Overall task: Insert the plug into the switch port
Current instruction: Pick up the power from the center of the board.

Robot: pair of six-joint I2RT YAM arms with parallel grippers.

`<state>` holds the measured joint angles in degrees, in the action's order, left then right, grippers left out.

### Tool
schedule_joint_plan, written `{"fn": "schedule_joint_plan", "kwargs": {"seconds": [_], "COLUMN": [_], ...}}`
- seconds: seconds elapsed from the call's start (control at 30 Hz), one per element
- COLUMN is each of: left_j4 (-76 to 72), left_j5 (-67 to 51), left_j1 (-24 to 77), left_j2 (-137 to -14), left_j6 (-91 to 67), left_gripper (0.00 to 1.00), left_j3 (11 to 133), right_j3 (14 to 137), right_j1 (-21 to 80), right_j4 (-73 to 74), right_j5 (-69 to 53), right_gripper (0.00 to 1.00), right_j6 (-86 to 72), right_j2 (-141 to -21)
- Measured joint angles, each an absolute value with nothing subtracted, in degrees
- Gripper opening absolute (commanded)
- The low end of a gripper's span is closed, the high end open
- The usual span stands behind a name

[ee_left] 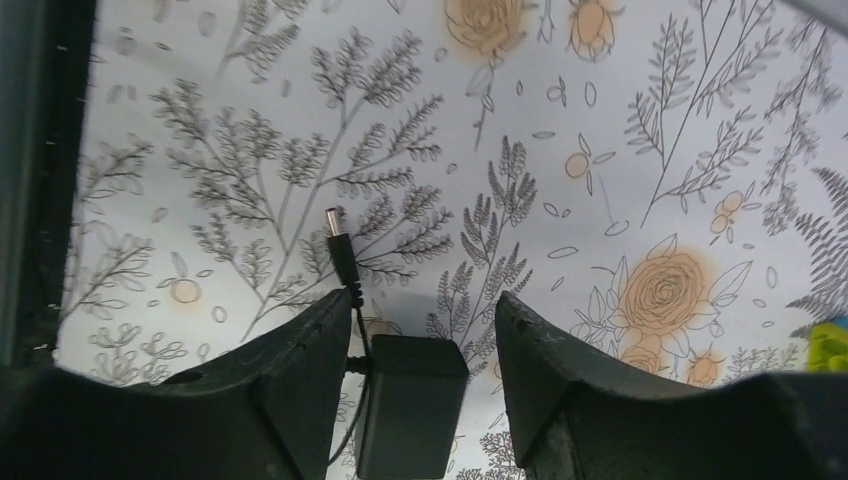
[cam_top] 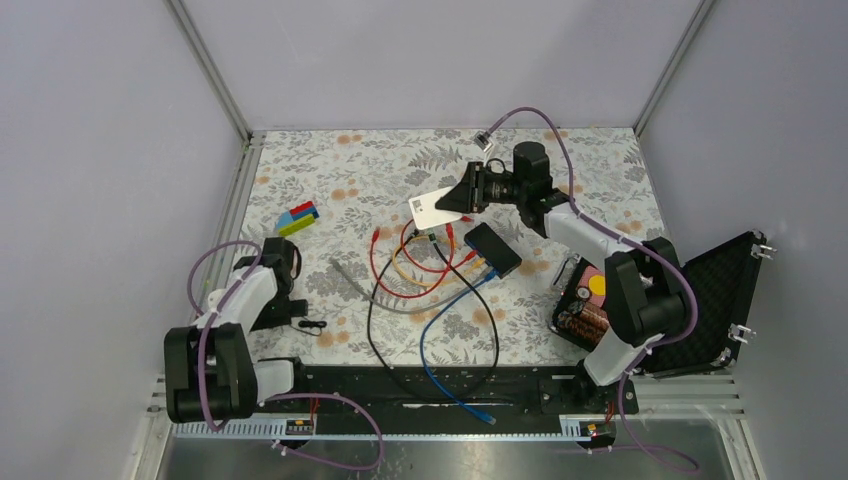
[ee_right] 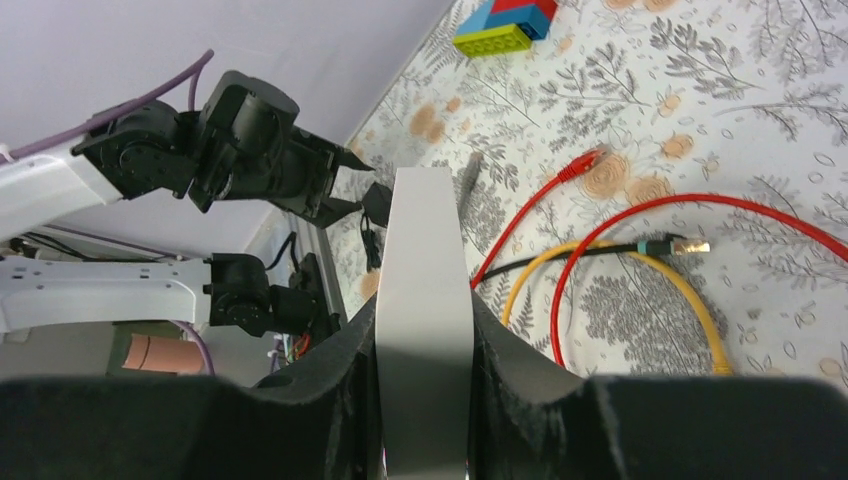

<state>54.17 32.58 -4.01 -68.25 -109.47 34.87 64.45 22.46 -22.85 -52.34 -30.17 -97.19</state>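
Observation:
The plug (ee_left: 340, 245) is a small black barrel plug on a thin cord, lying on the flowered mat ahead of my left gripper (ee_left: 422, 296). The cord runs to a tiny black square block (ee_left: 410, 400). The open left jaws straddle that block, with a gap on its right side. From above, gripper (cam_top: 297, 312) and block (cam_top: 315, 325) are at the left. The switch (cam_top: 492, 250), a flat black box, lies mid-table with several cables in its near side; its single ports are too small to make out. My right gripper (cam_top: 462, 195) is shut on a white box (cam_top: 435, 208), tilted, behind the switch.
Red (cam_top: 385, 270), yellow, black and blue cables (cam_top: 440, 340) loop across the mat between the arms. A grey cable's end lies left of them. Coloured bricks (cam_top: 297, 217) sit at the left. An open black case (cam_top: 700, 300) stands at the right edge.

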Motion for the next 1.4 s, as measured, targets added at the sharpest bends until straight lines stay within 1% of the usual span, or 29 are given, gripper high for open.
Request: {"fn": "schedule_joint_plan", "kwargs": {"seconds": [0.1, 0.37, 0.47, 0.53, 0.6, 0.7, 0.73, 0.87, 0.93, 1.03, 1.23, 1.3, 1.4], "left_j4": [50.13, 38.65, 31.48, 24.93, 19.81, 17.3, 17.63, 21.26, 22.37, 23.55, 31.7, 34.06, 38.46], "left_j5": [30.76, 26.85, 23.46, 20.14, 16.8, 14.92, 15.35, 18.74, 18.13, 13.63, 2.68, -0.05, -2.42], "left_j1": [-4.03, -3.16, -1.41, 0.49, 2.17, 3.31, 3.27, 2.59, 1.89, 1.63, 1.76, 1.83, 1.98], "left_j2": [-71.29, -75.22, -79.22, -81.87, -82.61, -80.77, -79.4, -73.89, -73.84, -75.75, -89.54, -93.19, -95.92], "left_j6": [-106.72, -95.18, -89.12, -84.71, -80.79, -74.91, -72.82, -59.92, -47.64, -35.05, -13.8, -8.8, -3.7], "left_gripper": [0.46, 0.48, 0.42, 0.4, 0.45, 0.61, 0.64, 0.66, 0.67, 0.64, 0.48, 0.42, 0.41], "left_j3": [34.89, 36.14, 38.76, 40.01, 39.97, 39.72, 39.75, 42.19, 46.24, 51.42, 65.6, 67.18, 66.7], "right_j3": [64.58, 65.43, 65.52, 65.52, 65.52, 65.39, 65.23, 63.2, 62.17, 61.41, 60.97, 60.84, 60.82], "right_j1": [22.46, 22.5, 22.5, 22.5, 22.5, 22.5, 22.5, 22.5, 22.5, 22.5, 22.5, 22.5, 22.5], "right_j4": [-17.96, -12.53, -11.05, -10.44, -9.26, -7.99, -7.9, -8.27, -8.51, -8.54, -8.51, -8.51, -8.62], "right_j5": [-50.61, -48.07, -46.92, -46.19, -45.5, -44.51, -44.25, -44.03, -44.21, -44.25, -44.66, -44.69, -44.97], "right_gripper": [0.0, 0.0, 0.0, 0.0, 0.0, 0.0, 0.0, 0.0, 0.0, 0.0, 0.0, 0.0, 0.0], "right_j6": [-27.35, -24.53, -23.79, -23.51, -22.94, -22.17, -22.0, -21.98, -22.28, -22.31, -22.24, -22.22, -22.22], "right_j2": [-94.94, -90.48, -89.73, -89.3, -88.68, -87.88, -87.61, -86.06, -85.49, -85.01, -83.07, -82.26, -81.52]}}
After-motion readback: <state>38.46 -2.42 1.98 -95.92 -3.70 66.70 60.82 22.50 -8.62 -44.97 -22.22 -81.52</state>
